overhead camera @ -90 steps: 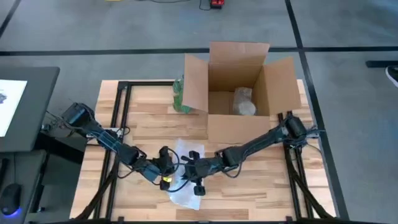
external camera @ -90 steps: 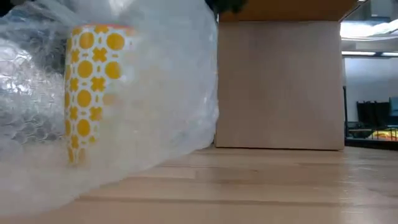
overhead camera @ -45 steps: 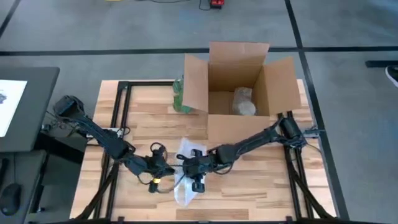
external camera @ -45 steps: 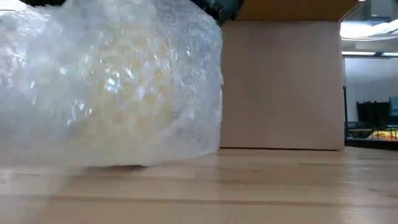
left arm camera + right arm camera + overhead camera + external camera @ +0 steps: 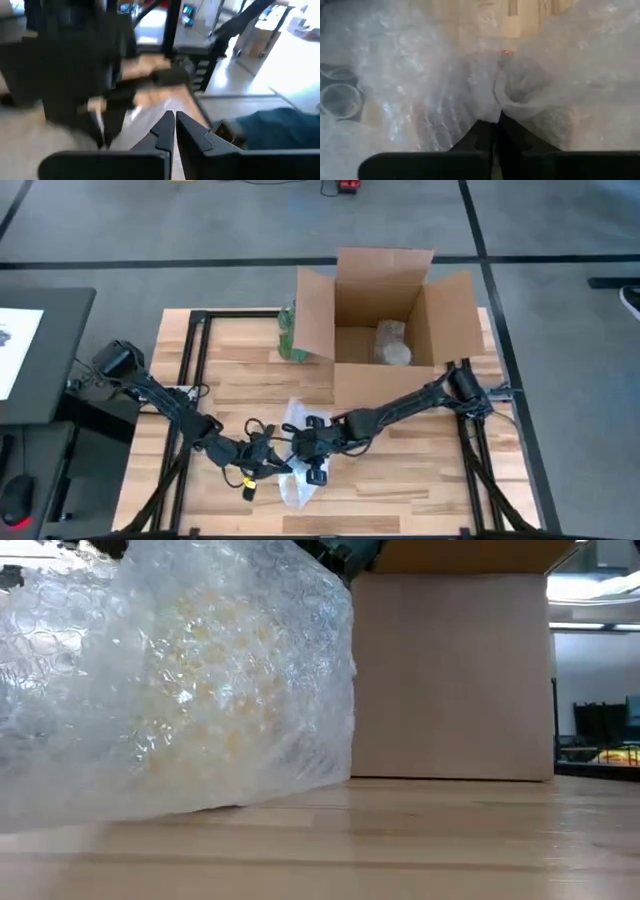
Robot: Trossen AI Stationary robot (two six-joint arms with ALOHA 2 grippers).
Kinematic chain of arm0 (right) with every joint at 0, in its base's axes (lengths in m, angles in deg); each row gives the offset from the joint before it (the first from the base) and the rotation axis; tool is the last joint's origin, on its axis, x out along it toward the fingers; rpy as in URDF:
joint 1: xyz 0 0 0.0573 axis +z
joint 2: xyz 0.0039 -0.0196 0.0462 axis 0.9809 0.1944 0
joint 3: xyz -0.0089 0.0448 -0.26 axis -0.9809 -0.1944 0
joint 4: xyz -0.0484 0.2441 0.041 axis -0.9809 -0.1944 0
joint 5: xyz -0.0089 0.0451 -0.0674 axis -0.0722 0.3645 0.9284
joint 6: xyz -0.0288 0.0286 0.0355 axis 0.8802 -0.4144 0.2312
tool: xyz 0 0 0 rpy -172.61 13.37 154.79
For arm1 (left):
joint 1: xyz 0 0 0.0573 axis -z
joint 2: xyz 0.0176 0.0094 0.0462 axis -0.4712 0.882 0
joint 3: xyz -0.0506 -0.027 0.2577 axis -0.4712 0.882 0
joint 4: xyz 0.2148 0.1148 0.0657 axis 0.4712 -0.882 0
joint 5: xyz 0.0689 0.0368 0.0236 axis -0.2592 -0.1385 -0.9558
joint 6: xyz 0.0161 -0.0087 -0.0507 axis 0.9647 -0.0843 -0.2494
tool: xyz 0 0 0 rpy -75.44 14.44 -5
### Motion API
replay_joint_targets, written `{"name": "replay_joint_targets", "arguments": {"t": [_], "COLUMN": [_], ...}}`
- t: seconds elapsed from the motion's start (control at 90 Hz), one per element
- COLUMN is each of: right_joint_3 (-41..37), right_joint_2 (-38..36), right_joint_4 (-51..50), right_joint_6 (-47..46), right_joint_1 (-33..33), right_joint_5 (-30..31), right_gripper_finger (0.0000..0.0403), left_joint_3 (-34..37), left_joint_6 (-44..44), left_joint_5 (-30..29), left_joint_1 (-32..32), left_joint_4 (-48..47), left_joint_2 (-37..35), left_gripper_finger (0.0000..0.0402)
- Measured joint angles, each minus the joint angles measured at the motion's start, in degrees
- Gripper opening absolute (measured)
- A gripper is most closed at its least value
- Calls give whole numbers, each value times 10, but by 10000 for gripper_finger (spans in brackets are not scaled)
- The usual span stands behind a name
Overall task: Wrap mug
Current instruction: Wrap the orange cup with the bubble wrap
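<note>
1 sheet of clear bubble wrap (image 5: 297,452), crinkled and dotted with round air cells, lies bunched at the near middle of the pale wooden plank tabletop (image 5: 400,480); in the low view it swells into a shiny mound with a yellowish patterned shape inside, which seems to be the mug (image 5: 215,690), hidden under the plastic so that its form is only a blur; 2 dark arms meet at the bundle: the right gripper (image 5: 308,446) has its jaws clenched on a gathered fold of the wrap, as the right wrist view shows, and the left gripper (image 5: 262,456), just beside the bundle, has its jaws pressed together with nothing visibly between them; 1 open cardboard box (image 5: 385,320), flaps raised, stands at the far edge with 1 pale wrapped lump (image 5: 392,345) inside; 1 green leafy bunch (image 5: 289,332) sits against the box's left side
</note>
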State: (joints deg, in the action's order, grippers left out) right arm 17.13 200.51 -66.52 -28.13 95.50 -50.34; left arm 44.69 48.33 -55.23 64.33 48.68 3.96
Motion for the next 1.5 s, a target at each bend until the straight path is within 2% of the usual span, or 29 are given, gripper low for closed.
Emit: {"name": "replay_joint_targets", "arguments": {"t": [0.322,0.444,0.689,0.867,0.978,1.067,1.344,1.5], "right_joint_3": [0,2,86,155,176,178,179,182], "right_joint_2": [0,-3,-4,-5,-5,-5,52,77], "right_joint_4": [0,-6,-146,-213,-206,-186,-189,-205], "right_joint_6": [8,8,0,17,47,64,65,49], "right_joint_1": [6,9,9,11,20,25,11,-1], "right_joint_5": [2,3,3,3,0,-26,-41,-45], "right_gripper_finger": [0,14,70,86,83,73,8,4], "left_joint_3": [-2,-3,-2,-1,-1,-1,0,0], "left_joint_6": [-152,-186,-208,-218,-219,-218,-209,-196], "left_joint_5": [-13,-1,5,6,7,7,2,1], "left_joint_1": [-40,-44,-44,-45,-45,-45,-44,-40], "left_joint_4": [-25,-25,-36,-40,-42,-43,-44,-78], "left_joint_2": [65,75,76,77,77,77,77,64], "left_gripper_finger": [0,0,0,0,0,0,0,0]}}
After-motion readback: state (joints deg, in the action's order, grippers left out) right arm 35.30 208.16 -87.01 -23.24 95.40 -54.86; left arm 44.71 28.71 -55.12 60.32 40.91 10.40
